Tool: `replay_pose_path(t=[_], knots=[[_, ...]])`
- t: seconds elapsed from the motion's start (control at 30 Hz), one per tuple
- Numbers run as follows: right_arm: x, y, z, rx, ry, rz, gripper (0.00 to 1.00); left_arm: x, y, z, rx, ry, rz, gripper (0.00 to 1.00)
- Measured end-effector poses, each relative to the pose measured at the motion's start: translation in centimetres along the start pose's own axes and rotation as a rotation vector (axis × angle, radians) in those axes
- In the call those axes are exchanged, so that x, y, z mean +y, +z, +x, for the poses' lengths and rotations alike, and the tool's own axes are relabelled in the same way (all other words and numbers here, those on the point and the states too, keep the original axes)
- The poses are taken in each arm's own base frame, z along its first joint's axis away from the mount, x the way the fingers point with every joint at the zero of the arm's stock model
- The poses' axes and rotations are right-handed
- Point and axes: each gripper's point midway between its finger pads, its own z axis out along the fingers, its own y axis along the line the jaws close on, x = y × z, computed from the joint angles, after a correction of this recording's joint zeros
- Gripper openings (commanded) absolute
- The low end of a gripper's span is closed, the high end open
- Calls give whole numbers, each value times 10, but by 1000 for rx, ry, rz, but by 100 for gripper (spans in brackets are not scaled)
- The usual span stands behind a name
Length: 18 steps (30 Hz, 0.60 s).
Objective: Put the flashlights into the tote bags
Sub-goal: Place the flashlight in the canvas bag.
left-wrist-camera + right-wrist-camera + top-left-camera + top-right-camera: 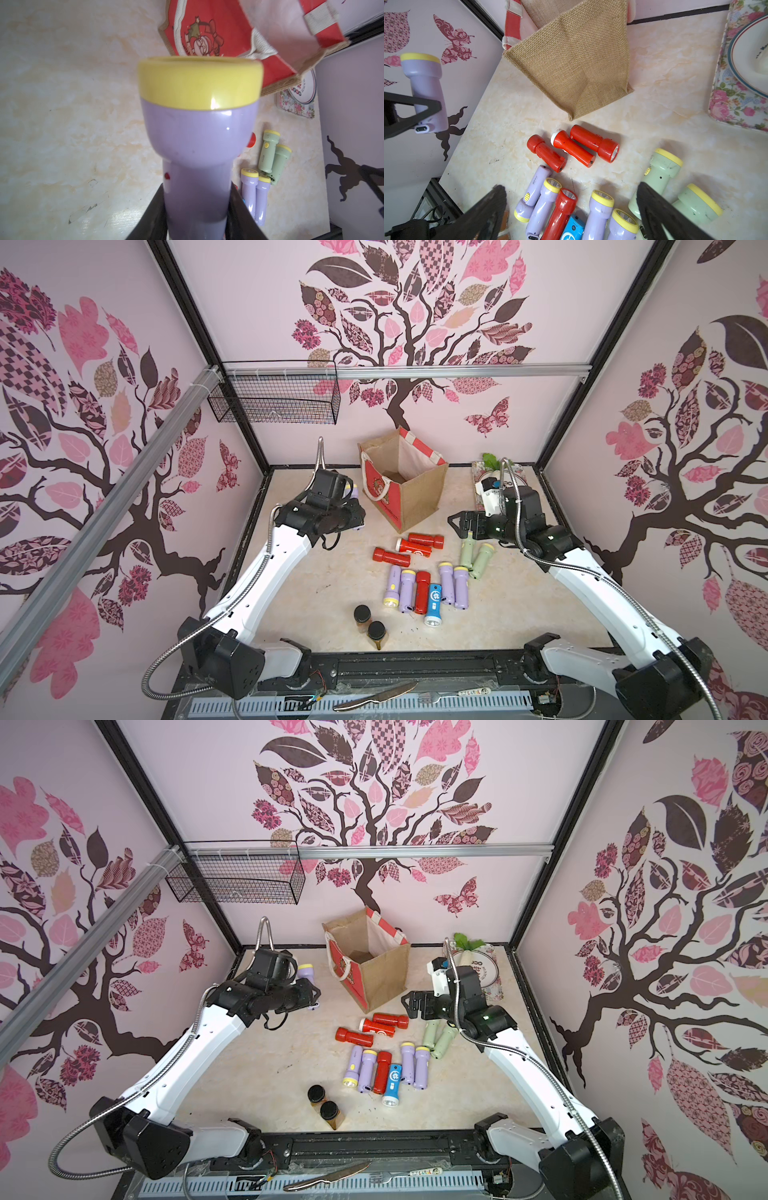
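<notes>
Tote bag (419, 497): 1, tan jute, red front panel, standing, mouth open.
Lying on the table before it: 4 red flashlights (390, 556), 4 lilac flashlights (460, 589), 2 pale green flashlights (482, 560), 1 blue flashlight (433, 603).
Aloft, left of the bag: 1 yellow-ringed lilac flashlight (197, 135).

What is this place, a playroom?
Probably a robot practice booth: a left arm and right arm mounted at a small marble-look table, closed in by tree-wallpaper walls on a metal frame.

Tan bag (575, 62), scattered flashlights (572, 148), right hand (571, 188) spread
</notes>
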Motion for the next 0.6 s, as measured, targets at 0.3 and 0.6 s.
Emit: replay_pose_path(t=[0.3,0.6], knots=[[0,0,1,3,2,1,100,-36,18,-45,-29,27,65,0],[0,-1,2,8,2,2,100,-81,42,-86,-72,50,156,0]])
